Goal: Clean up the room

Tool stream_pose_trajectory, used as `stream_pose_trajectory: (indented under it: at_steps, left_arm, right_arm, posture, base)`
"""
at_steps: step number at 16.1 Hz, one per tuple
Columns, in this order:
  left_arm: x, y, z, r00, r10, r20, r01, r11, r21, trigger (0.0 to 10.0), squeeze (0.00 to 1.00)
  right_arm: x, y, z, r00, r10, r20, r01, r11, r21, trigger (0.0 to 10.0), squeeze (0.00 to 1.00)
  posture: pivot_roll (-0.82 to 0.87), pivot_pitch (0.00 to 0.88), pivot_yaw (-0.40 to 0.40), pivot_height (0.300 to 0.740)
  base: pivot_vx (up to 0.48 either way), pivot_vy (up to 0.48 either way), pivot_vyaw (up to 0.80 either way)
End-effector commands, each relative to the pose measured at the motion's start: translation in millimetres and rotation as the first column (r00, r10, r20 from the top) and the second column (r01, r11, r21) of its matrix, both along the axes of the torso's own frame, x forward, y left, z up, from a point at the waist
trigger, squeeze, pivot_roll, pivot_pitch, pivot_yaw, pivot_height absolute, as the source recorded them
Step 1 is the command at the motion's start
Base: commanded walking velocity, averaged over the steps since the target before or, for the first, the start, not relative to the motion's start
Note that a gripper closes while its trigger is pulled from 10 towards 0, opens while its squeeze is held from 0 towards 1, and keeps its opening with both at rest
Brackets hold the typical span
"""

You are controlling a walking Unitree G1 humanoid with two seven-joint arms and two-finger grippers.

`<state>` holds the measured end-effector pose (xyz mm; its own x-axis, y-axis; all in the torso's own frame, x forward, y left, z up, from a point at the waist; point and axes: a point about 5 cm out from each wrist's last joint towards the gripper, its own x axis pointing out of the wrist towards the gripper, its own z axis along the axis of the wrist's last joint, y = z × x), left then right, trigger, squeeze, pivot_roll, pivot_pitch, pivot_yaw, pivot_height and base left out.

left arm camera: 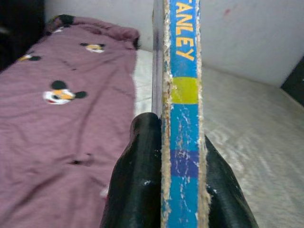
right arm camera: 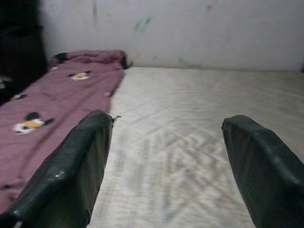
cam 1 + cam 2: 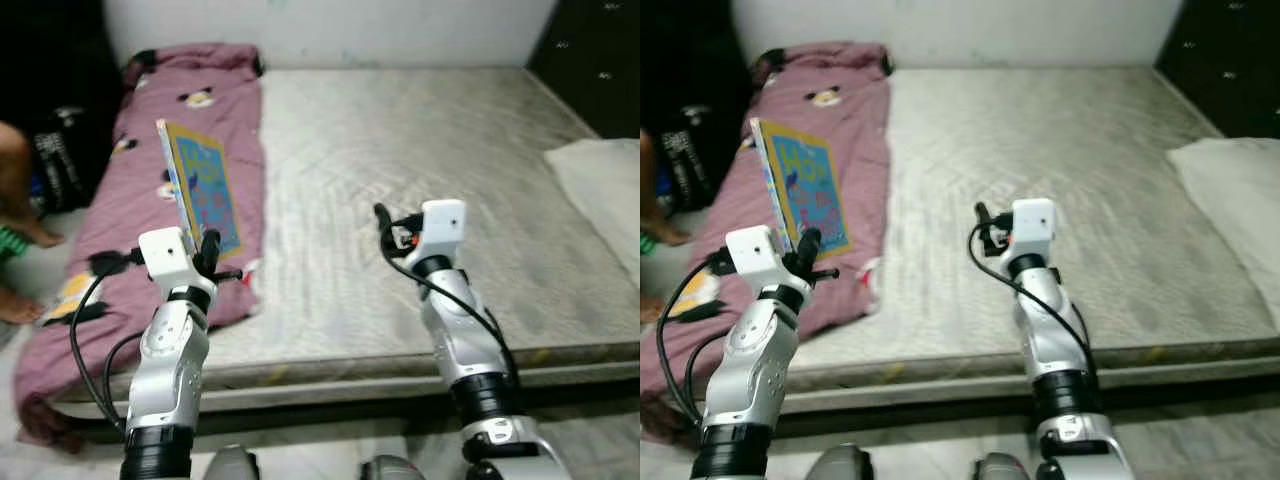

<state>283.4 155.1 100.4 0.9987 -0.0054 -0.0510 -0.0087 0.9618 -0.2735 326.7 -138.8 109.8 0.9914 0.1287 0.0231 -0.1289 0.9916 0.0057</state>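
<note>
Book [image 3: 205,190] was clamped upright in our left gripper [image 1: 183,190] above the blanket [image 3: 140,200]; our right gripper [image 2: 166,166] was spread, empty; stowing remained.

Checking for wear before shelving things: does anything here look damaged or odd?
Yes. The book clamped in the left gripper has a frayed, scuffed spine with whitish worn edges. Nothing else stands out.

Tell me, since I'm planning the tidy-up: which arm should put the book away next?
Left. The left gripper is already shut on the book, held upright over the purple blanket. The right gripper is open over the bare mattress.
</note>
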Motion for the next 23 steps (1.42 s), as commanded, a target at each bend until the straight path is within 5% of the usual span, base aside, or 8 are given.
stream_pose_trajectory:
  at_steps: [1,13,23]
  left_arm:
    - [2.5,-7.7,8.4,0.999,-0.026,0.040,0.025,1.000,0.003,10.0,0.00]
    - [2.7,-11.2,7.2,0.999,-0.030,0.040,0.031,1.000,-0.008,10.0,0.00]
    - [4.4,-13.0,7.9,0.998,-0.037,0.041,0.038,0.999,-0.013,10.0,0.00]
  right_arm:
    - [0.3,-5.2,-0.3,1.000,-0.016,-0.002,0.016,1.000,-0.006,10.0,0.00]
    - [1.2,-6.5,-0.6,1.000,-0.021,0.002,0.021,0.999,-0.037,10.0,0.00]
    - [1.9,-7.5,-1.4,1.000,-0.029,-0.002,0.029,0.998,-0.046,10.0,0.00]
  posture:
    - [-0.04,0.000,-0.006,0.740]
    - [-0.05,0.000,-0.007,0.740]
    - [-0.05,0.000,-0.006,0.740]
  base:
    - [0.000,0.000,0.00]
    - [0.000,-0.122,0.22]
    - [0.000,-0.369,0.00]
